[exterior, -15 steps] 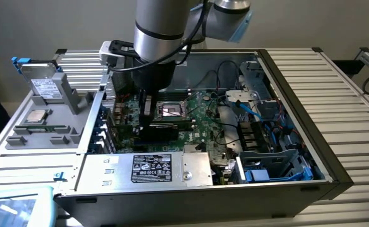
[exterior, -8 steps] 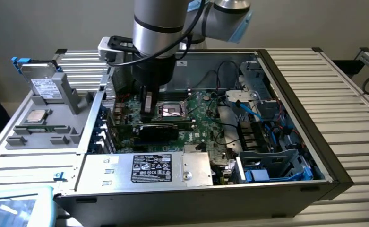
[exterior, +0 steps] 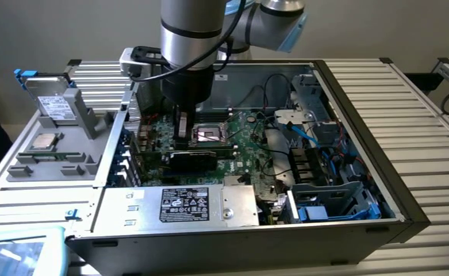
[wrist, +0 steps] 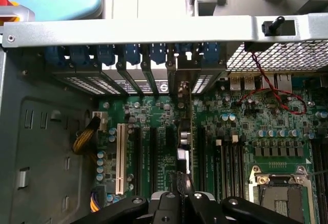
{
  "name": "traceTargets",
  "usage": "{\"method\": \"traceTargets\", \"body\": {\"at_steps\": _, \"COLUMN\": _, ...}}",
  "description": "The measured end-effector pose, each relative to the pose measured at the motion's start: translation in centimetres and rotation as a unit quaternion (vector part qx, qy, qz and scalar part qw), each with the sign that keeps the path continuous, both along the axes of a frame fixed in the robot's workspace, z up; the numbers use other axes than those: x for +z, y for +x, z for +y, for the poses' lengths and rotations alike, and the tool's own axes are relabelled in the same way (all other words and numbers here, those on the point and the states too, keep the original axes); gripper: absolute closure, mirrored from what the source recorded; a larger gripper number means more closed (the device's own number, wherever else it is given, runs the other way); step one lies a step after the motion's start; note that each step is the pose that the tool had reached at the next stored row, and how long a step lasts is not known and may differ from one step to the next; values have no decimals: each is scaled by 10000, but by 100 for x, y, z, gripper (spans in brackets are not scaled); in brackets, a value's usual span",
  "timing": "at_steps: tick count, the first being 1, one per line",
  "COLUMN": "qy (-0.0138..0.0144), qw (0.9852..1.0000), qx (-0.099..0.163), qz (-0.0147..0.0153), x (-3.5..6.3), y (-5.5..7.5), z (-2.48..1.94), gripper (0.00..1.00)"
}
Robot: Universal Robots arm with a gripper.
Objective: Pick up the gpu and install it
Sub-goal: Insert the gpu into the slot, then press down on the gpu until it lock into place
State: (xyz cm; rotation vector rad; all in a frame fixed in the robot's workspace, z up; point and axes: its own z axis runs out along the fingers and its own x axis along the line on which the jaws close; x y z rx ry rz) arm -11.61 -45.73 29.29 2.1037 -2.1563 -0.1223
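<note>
Installation step: the gripper (wrist: 183,196), clenched on the upright gpu (wrist: 185,131), holds it over a motherboard (wrist: 246,116) slot; seating demands straight downward pressure.

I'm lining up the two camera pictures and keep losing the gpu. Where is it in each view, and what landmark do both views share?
Exterior view: the gpu stands on edge on the motherboard inside the open case, under the hand.
Wrist view: the gpu is seen edge-on, running from the hand towards the rear slot brackets.
Shared landmark: the CPU socket.
</note>
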Motion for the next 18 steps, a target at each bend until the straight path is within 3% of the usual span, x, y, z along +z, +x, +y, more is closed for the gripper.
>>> {"method": "traceTargets", "body": {"at_steps": 18, "qy": 0, "qw": 10000, "qx": 27, "qz": -4, "x": 15, "y": 8, "z": 9, "gripper": 88}}
